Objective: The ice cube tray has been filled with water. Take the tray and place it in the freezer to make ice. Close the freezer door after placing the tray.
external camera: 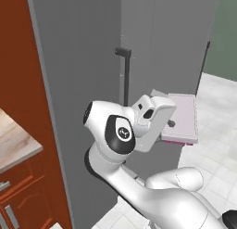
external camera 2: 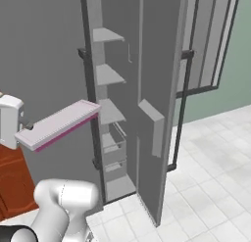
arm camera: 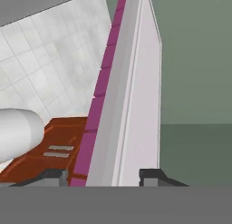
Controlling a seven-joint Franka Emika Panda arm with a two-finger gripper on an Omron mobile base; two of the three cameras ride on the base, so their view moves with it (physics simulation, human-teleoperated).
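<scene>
The hand (external camera 2: pixel 25 127) is pinching one short end of the flat, pale lavender-white rectangular ice cube tray (external camera 2: pixel 61 122), which has a magenta strip along its underside; in the hand view the two dark finger tips sit pressed against opposite faces of the tray's (arm camera: pixel 122 105) near end, and the tray runs straight away from them. The tray is carried clear of any surface, roughly level in the right base view, with its long axis pointing out from the hand toward the open compartment of the tall matte-grey freezer (external camera 2: pixel 49 50). Its far end is just beside the front edge of the grey inner shelves (external camera 2: pixel 109 75), at about the height of the third shelf down, but not yet over a shelf as far as I can judge. The freezer door (external camera 2: pixel 159 104), a tall flat grey panel with grey bins on its inner side, stands swung wide open beyond the tray's far end, well off to the side of the line of travel. In the left base view the white arm is folded, elbow low, wrist (external camera: pixel 155 113) turned so the hand reaches sideways toward the cabinet. The coming move looks like a shift of the base to face the open compartment, with the arm and tray held still
</scene>
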